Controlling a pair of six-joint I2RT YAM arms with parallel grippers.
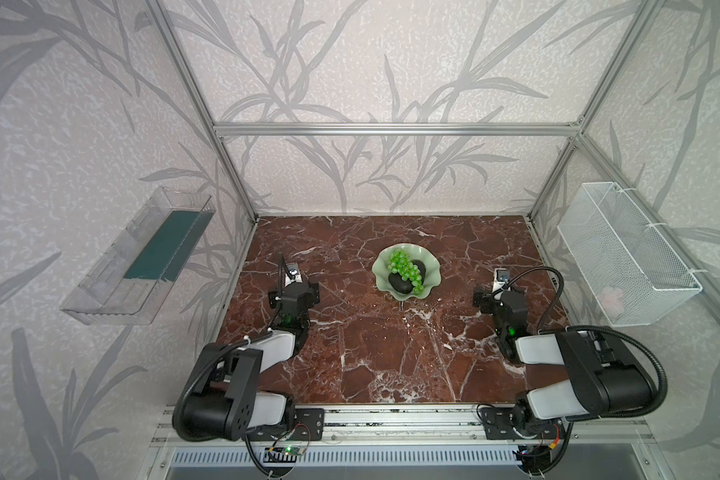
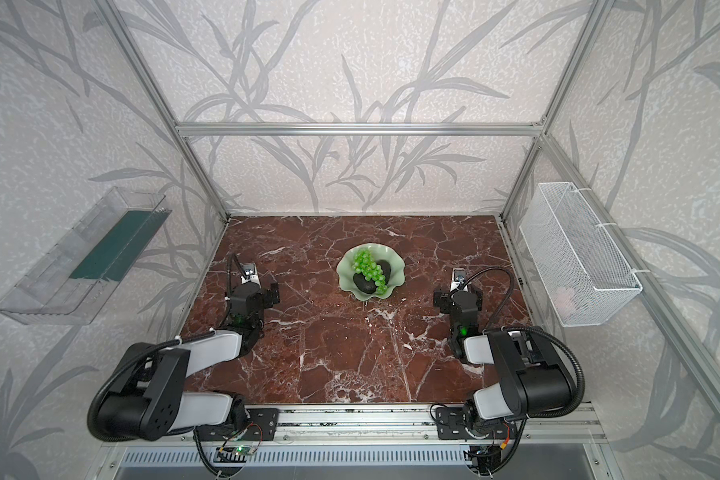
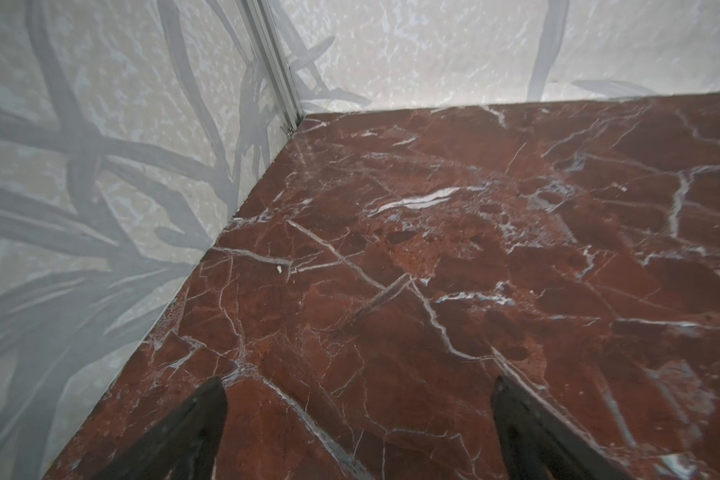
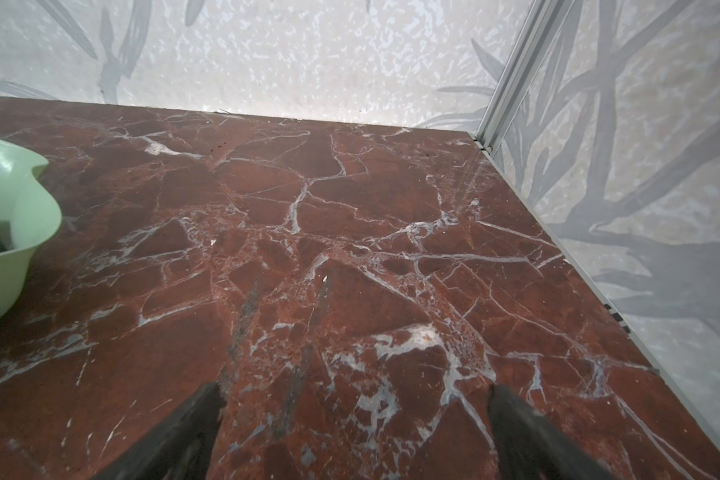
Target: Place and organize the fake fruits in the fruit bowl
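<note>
In both top views, I see the fruit bowl point(image 1: 381, 272) mid-way across the table point(image 1: 350, 353). The grapes point(image 1: 406, 269) lie diagonally over two avocados point(image 1: 400, 284), and I find no apple.

Left wrist: the left gripper point(image 3: 358, 384) is spread and empty.

Right wrist: the right gripper point(image 4: 355, 388) is spread and empty. I judge it the nearer one, since the bowl shows beside it.

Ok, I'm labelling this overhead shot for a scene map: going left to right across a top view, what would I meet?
clear plastic tray → left gripper → pale green fruit bowl → right gripper → white wire-mesh basket
</note>
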